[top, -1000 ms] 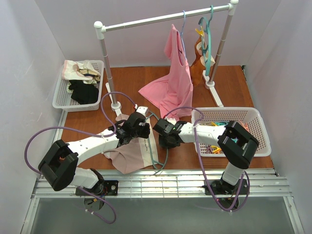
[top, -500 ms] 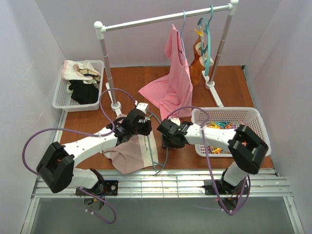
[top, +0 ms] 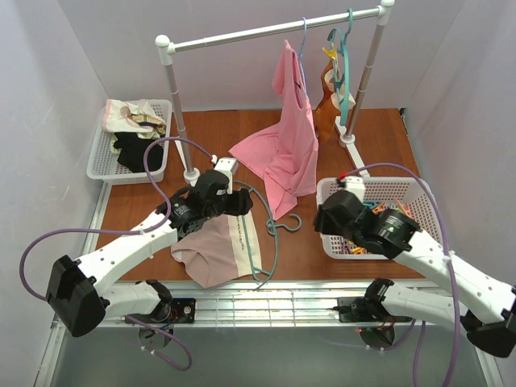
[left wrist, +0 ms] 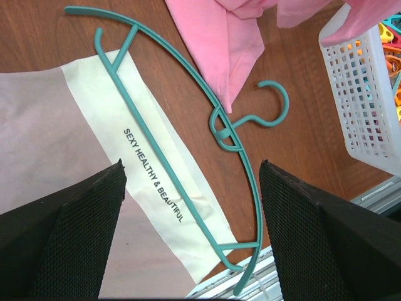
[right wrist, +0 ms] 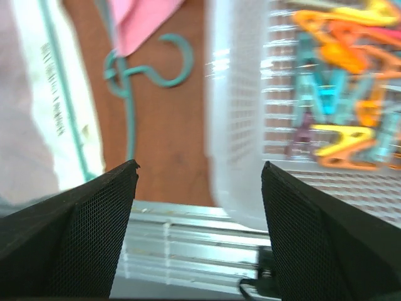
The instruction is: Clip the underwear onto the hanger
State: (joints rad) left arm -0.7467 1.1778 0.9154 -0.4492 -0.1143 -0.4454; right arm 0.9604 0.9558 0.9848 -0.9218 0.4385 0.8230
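Observation:
The underwear (top: 211,251) lies flat on the wooden table near its front edge, pale pink with a cream strip. The teal hanger (top: 264,246) lies loose along that strip, its hook (top: 287,223) pointing right. My left gripper (top: 242,203) hovers over the strip's far end, open and empty; its wrist view shows the hanger (left wrist: 159,159) and underwear (left wrist: 56,138) below the left gripper (left wrist: 191,164). My right gripper (top: 329,222) is open and empty at the clip basket's left wall. In the blurred right wrist view, the right gripper (right wrist: 199,164) sits between the hanger's hook (right wrist: 182,59) and that basket.
A white basket (top: 419,193) of coloured clips stands at the right. A pink top (top: 284,145) hangs from the rack (top: 266,31) and spills onto the table. Another white basket (top: 101,165) of clothes is at the far left. A metal rail (top: 266,302) edges the front.
Both grippers have opened. The right arm has drawn back to the right, to the clip basket. The left gripper has risen, and the hanger's hook is now uncovered.

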